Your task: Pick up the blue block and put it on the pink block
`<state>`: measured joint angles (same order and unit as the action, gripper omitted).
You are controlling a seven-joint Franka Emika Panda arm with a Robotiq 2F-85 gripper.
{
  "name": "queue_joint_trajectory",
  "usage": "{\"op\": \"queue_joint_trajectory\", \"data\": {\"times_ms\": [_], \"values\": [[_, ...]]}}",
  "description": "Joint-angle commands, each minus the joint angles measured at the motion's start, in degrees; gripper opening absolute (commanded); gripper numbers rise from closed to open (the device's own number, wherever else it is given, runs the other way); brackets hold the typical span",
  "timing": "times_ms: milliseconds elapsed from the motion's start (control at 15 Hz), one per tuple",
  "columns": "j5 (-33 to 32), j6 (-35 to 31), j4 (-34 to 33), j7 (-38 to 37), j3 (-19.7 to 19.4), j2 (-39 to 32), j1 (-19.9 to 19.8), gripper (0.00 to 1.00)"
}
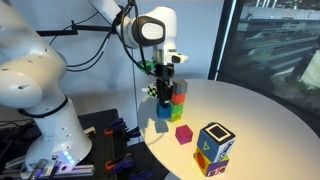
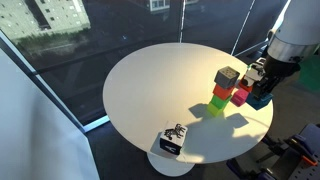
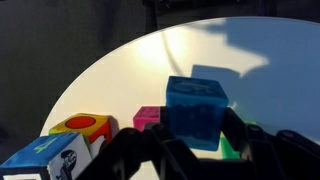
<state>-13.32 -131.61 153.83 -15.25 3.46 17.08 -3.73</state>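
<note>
Wrist view shows the pincer (image 3: 200, 138) clamped on the blue block (image 3: 195, 110), seemingly lifted off the tabletop (image 3: 250, 60) to clear the nearby pink block (image 3: 147, 118).

Left half of table (image 2: 140, 85) is bare, so there's open passage there and above it. Clutter sits right: block stack (image 2: 221, 92), pink block (image 2: 240, 96) just beside it, gripper (image 3: 195, 138) clamped on blue block (image 3: 196, 105) close to both (tight gaps, stack is the tallest obstacle). Big patterned cube (image 2: 172, 140) stands apart at the near edge, with room around it.
</note>
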Motion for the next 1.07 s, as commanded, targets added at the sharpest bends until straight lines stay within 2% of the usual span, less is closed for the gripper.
{"op": "queue_joint_trajectory", "data": {"times_ms": [0, 667, 1000], "values": [[-1.7, 0.3, -2.9, 1.9, -1.4, -1.6, -1.5, 0.30], [-3.0, -4.7, -8.1, 4.7, -4.2, -8.0, -2.9, 0.30], [-5.7, -7.0, -10.0, 4.3, -5.2, -11.5, -2.9, 0.30]]}}
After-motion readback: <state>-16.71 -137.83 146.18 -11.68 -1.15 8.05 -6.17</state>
